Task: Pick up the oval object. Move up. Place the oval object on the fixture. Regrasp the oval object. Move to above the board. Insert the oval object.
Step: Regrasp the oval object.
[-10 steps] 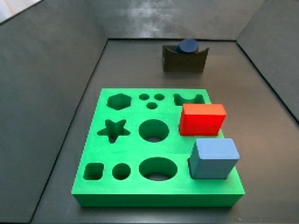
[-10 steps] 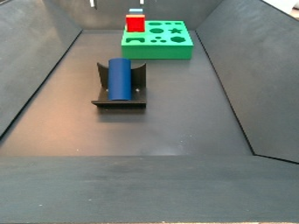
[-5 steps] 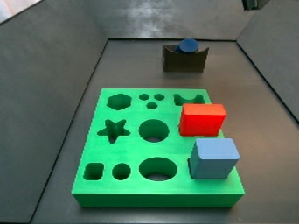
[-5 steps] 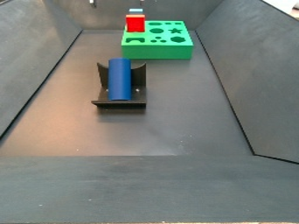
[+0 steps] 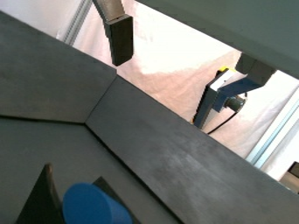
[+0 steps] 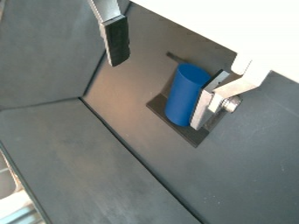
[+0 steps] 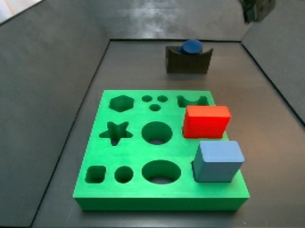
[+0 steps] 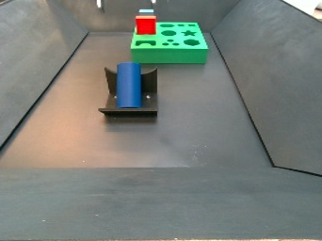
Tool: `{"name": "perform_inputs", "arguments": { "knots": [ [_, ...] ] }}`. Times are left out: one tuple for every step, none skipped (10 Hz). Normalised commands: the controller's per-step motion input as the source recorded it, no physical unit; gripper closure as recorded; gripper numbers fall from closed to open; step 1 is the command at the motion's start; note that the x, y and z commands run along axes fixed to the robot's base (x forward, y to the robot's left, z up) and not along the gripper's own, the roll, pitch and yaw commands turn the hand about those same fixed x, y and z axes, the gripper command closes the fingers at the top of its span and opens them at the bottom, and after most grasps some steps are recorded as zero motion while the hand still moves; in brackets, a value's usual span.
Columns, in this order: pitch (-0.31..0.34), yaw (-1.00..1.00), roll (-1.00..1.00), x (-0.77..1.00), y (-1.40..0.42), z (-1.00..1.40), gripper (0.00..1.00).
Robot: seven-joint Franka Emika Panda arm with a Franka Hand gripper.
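Observation:
The oval object (image 7: 191, 46), a dark blue peg, lies in the notch of the fixture (image 7: 187, 62) at the far end of the floor, apart from the green board (image 7: 128, 191). Another side view shows the oval object (image 8: 130, 83) lying lengthwise on the fixture (image 8: 126, 110), with the board (image 8: 170, 56) behind. My gripper (image 7: 256, 9) shows only as a dark shape in the upper corner, high above. It stands open in both wrist views, and between its fingers (image 6: 115, 44) I see the oval object (image 6: 184, 92) far below my gripper (image 6: 163, 66). My gripper (image 5: 181, 57) holds nothing.
A red cube (image 7: 206, 121) and a lighter blue cube (image 7: 219, 162) sit on the board's right side, beside star, hexagon and round holes. Dark sloping walls (image 8: 258, 66) enclose the floor on all sides.
The gripper has come further into a side view at the upper right corner. The oval object has stayed in the fixture, and the board and cubes have not moved.

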Motion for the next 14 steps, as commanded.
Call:
{"name": "perform_inputs", "arguments": {
  "knots": [
    [0.035, 0.22, 0.24, 0.05, 0.06, -1.00, 0.00],
    [0.022, 0.21, 0.22, 0.06, 0.05, -1.00, 0.00],
    [-0.011, 0.17, 0.17, 0.08, 0.04, -1.00, 0.00],
    [-0.028, 0.14, 0.15, 0.10, 0.04, -1.00, 0.00],
    [-0.042, 0.12, 0.13, 0.11, 0.03, -1.00, 0.00],
    [-0.052, 0.11, 0.12, 0.11, 0.03, -1.00, 0.00],
    [-0.066, 0.07, 0.10, 0.13, 0.02, -1.00, 0.00],
    [-0.071, 0.05, 0.09, 0.13, 0.01, -1.00, 0.00],
    [-0.069, 0.03, 0.08, 0.12, 0.01, -0.92, 0.00],
    [-0.066, 0.02, 0.08, 0.11, 0.00, -0.77, 0.00],
    [-0.058, 0.01, 0.07, 0.09, 0.00, -0.62, 0.00],
    [-0.044, 0.00, 0.07, 0.08, 0.00, -0.43, 0.00],
    [-0.031, -0.01, 0.07, 0.08, 0.00, -0.30, 0.00],
    [-0.011, -0.01, 0.06, 0.03, -0.01, -0.19, 0.00]
  ]
}}
